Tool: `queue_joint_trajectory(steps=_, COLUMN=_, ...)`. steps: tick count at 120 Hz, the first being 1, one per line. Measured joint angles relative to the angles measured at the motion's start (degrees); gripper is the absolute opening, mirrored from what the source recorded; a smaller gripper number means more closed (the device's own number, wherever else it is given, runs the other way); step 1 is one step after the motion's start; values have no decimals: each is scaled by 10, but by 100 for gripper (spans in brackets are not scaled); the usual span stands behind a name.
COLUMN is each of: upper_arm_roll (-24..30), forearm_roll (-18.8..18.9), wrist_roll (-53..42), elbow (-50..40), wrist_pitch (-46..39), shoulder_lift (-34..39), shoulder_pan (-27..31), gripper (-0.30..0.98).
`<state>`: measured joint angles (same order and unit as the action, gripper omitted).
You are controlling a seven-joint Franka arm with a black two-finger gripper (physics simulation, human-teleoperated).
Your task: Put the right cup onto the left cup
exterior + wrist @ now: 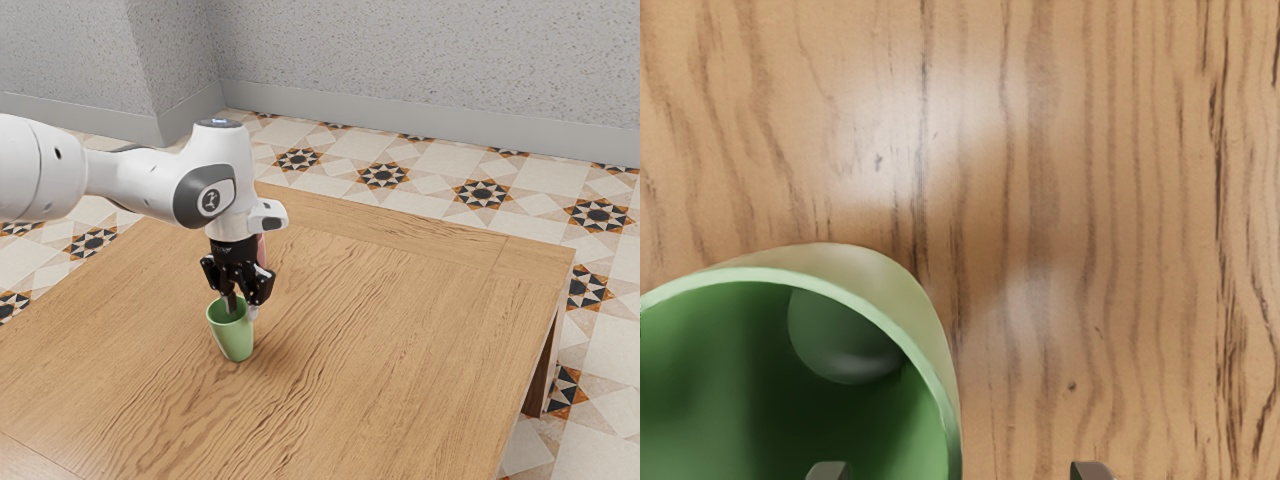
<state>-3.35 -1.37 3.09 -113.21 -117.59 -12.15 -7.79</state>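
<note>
Fingers (231,303) spread wide and unclenched, one inside the green cup (236,340), one outside its wall. The cup stands on the desk (400,350); pink cup (262,250), mostly hidden, toward one o'clock in the exterior view.

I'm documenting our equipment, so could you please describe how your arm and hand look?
My arm is smooth, white and rounded, with a dark grey oval cap carrying a pale circular logo, and a small blue patch on top. My hand is black, angular and two-fingered.
</note>
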Motion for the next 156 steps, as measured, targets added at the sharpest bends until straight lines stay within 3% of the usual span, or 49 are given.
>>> queue_joint_trajectory(steps=59, upper_arm_roll=-1, forearm_roll=0, wrist_roll=-8, elbow=7, wrist_pitch=-15, shoulder_lift=-35, shoulder_pan=6, gripper=22)
queue_joint_trajectory(steps=111, upper_arm_roll=-1, forearm_roll=-3, wrist_roll=-10, elbow=7, wrist_pitch=-20, shoulder_lift=-36, shoulder_pan=7, gripper=-3)
queue_joint_trajectory(steps=156, upper_arm_roll=0, forearm_roll=2, wrist_roll=-8, elbow=7, wrist_pitch=-15, shoulder_lift=-16, shoulder_pan=5, gripper=-9)
